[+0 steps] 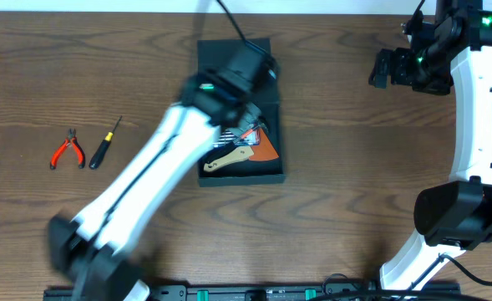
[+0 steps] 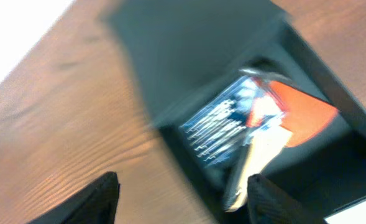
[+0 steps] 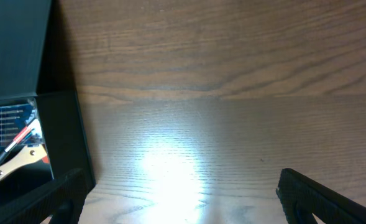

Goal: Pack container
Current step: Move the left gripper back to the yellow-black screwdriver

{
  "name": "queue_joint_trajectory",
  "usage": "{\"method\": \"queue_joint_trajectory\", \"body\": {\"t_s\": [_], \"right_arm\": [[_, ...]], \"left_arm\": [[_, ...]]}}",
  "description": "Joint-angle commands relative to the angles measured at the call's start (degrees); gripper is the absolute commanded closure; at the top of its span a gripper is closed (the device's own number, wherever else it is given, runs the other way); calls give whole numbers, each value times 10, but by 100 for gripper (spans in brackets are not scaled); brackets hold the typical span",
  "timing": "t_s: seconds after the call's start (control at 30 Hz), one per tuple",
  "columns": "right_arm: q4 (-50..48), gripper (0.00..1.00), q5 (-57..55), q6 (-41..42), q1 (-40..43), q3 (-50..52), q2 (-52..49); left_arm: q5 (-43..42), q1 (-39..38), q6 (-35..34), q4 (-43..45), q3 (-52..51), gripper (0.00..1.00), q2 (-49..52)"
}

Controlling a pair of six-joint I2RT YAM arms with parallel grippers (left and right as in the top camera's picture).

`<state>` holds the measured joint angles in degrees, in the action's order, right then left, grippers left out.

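The wooden table is seen across most of the view, and a bright glare is reflected on it in the near middle. The container is placed at the left edge, its dark lid on the far side. Inside, a blue card, a thin red piece and a pale flat piece are seen. The right gripper is held wide apart over bare wood.

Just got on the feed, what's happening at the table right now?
The left gripper hovers open over the open container, which already holds a card of bits, a tan tool and an orange piece. Red pliers and a black screwdriver lie on the table to its left, unpacked. The right gripper is open and empty, off to the side.
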<state>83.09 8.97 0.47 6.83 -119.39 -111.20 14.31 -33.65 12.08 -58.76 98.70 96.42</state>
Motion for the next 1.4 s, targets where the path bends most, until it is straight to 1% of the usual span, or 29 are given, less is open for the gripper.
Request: {"method": "queue_joint_trajectory", "body": {"t_s": [0.0, 0.13, 0.23, 0.33, 0.43, 0.6, 0.63, 0.73, 0.77, 1.1, 1.3, 1.37], "right_arm": [[1, 1, -2, 8, -1, 3, -7], [-1, 1, -2, 8, -1, 3, -8], [-6, 1, -2, 8, -1, 3, -10], [-12, 1, -2, 8, -1, 3, -13], [-19, 1, -2, 8, -1, 3, -14], [-29, 1, -2, 8, -2, 3, -14], [-29, 1, -2, 8, -2, 3, -14], [-28, 1, -2, 8, -2, 3, -14], [-28, 1, -2, 8, -2, 3, -14], [-32, 1, -2, 8, -2, 3, -14], [-32, 1, -2, 8, -2, 3, -14], [-32, 1, -2, 8, -2, 3, -14]], "left_arm": [[68, 60, -19, -40, 13, 33, -62], [55, 183, -32, -117, 12, 32, -85], [-14, 278, -1, -154, -3, 32, -72], [-105, 360, 41, -154, -31, 32, -44], [-116, 410, 54, -136, -50, 32, 0], [-116, 442, 101, -111, -50, 32, 89], [-116, 444, 107, -108, -50, 34, 106], [-115, 445, 132, -106, -50, 45, 156], [-115, 445, 132, -106, -50, 46, 170], [-115, 448, 132, -103, -50, 47, 266], [-115, 468, 133, -83, -50, 49, 288], [-115, 476, 139, -71, -50, 51, 289]]}}
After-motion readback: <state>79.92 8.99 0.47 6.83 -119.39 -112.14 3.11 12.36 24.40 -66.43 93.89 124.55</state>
